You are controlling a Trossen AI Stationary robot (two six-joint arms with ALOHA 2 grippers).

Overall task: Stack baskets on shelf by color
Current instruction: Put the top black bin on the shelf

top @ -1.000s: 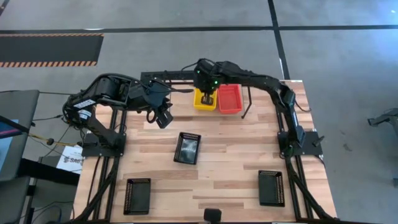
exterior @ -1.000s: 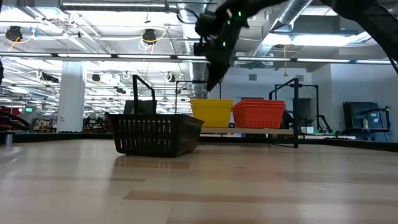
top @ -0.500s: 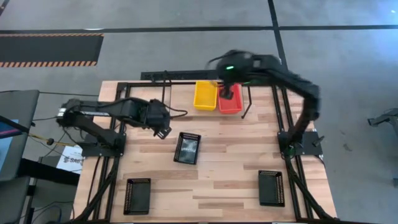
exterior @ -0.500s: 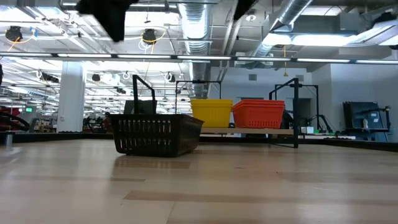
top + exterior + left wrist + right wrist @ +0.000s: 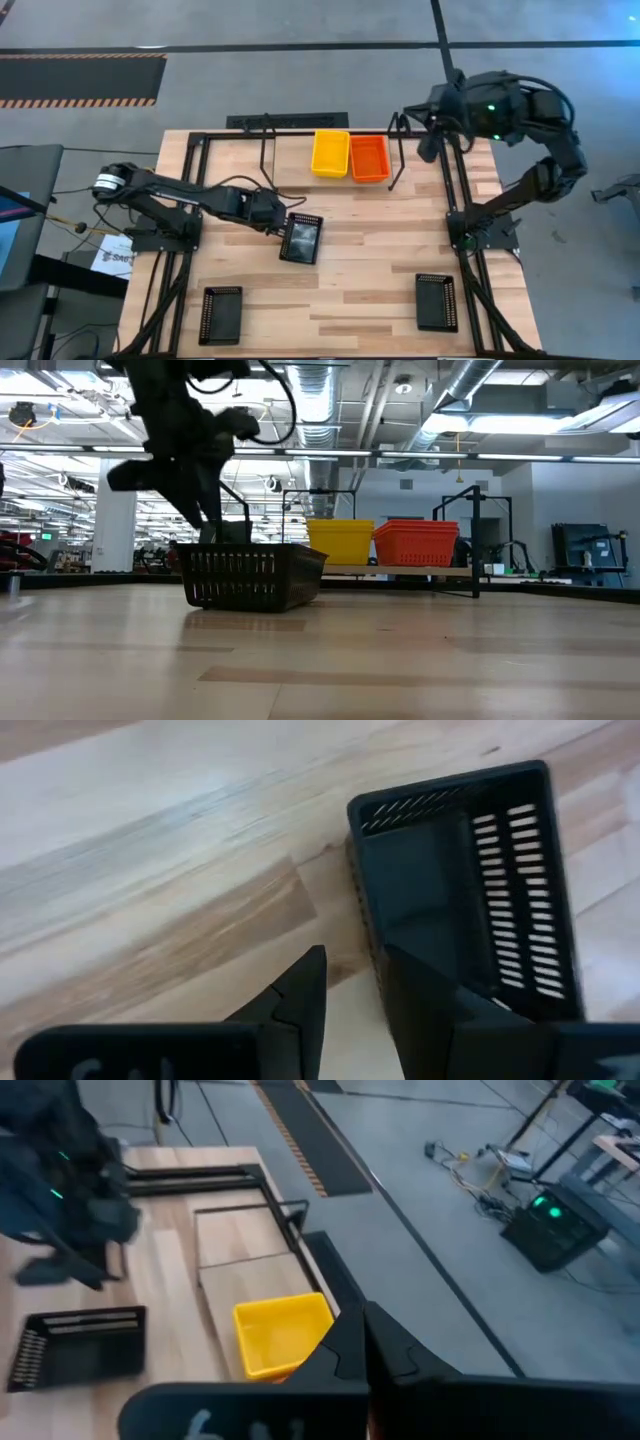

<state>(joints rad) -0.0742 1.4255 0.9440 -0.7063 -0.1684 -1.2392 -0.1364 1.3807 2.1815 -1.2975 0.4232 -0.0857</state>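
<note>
A yellow basket stack (image 5: pixel 330 153) and a red basket stack (image 5: pixel 369 157) sit side by side on the black rod shelf (image 5: pixel 264 150). The low view shows them as yellow (image 5: pixel 340 541) and red (image 5: pixel 415 543). One black basket (image 5: pixel 302 238) rests on its bottom mid-table. My left gripper (image 5: pixel 355 960) is open at its left end wall (image 5: pixel 365 910), with one finger outside the wall and one over the inside. My right gripper (image 5: pixel 365 1335) is shut and raised off the table's far right corner (image 5: pixel 428 125).
Two more black baskets lie near the table's near edge, one on the left (image 5: pixel 222 313) and one on the right (image 5: pixel 436 302). The shelf's left part, beside the yellow stack, holds nothing. Bare wood stretches between the middle basket and the near baskets.
My right arm has lifted away from over the yellow stack and swung toward the table's far right corner. My left gripper has moved from beside the shelf toward the near edge and come down at the middle black basket's left end. The baskets have not moved.
</note>
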